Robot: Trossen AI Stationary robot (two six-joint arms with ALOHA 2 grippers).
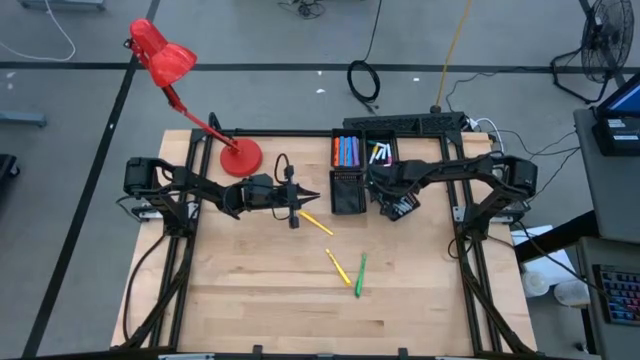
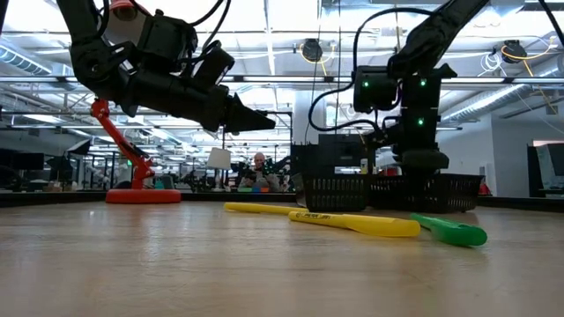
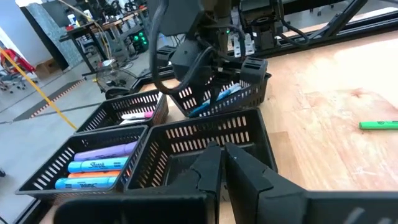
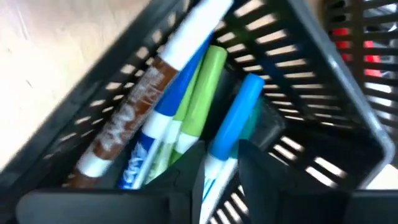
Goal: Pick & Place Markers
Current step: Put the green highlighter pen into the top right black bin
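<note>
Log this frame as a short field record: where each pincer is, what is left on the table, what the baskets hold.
left pincer: shut, empty, hovering above the table beside the baskets
right pincer: over a basket, parted around a blue-and-white marker; grip unclear
four black slotted baskets: at the table's far edge, markers in several baskets
loose on wooden table: two yellow markers, one green marker
red desk lamp: far left of the table
</note>
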